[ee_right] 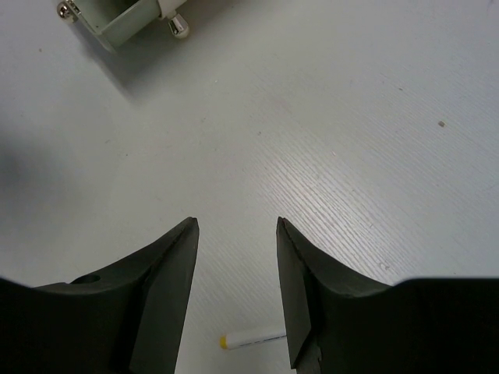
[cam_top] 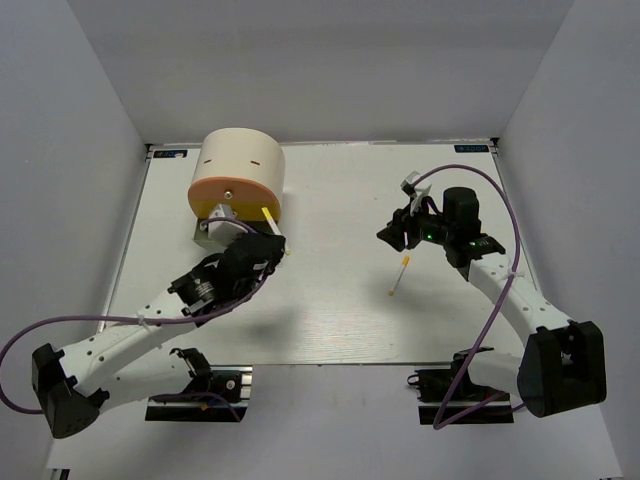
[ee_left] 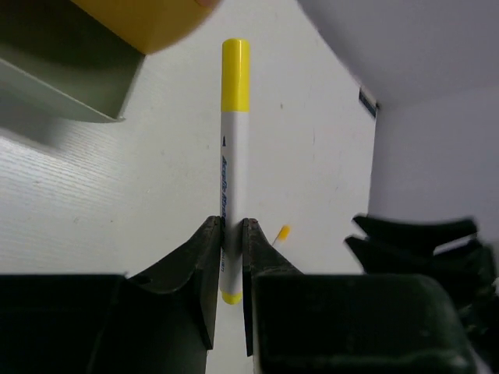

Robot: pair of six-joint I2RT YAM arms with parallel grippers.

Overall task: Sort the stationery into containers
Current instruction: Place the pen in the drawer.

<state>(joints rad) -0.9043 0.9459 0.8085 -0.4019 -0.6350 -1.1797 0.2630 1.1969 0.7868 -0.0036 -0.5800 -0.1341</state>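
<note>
My left gripper (ee_left: pixel 228 227) has its jaws pressed onto the yellow-capped marker (ee_left: pixel 234 148), pinching it near the tail end, with the capped end pointing toward the organiser (cam_top: pixel 238 160). The marker is held just in front of the organiser, its cap near the yellow drawer (ee_left: pixel 140 22) and beside the pulled-out grey-green drawer (ee_left: pixel 66 86). I judge the step in hand to be delivery of this marker into an open drawer. To do it well, I would carry the marker over the grey-green drawer's opening and lower the capped end inside the walls first. I would then align the barrel with the drawer's long side and release only once the barrel is inside the rim. Because the grip is far back on the barrel, I would move slowly to limit swing. The marker has a white barrel with dark lettering along it, a bright yellow cap and a yellow tail plug. Further right, well apart from the organiser, my right gripper (ee_right: pixel 236 227) hangs with jaws spread and holding nothing. It is above a second marker (ee_right: pixel 253 338) lying flat on the table (ee_right: pixel 374 117). This one shows a white barrel and a yellow end; the rest is hidden by the fingers.
</note>
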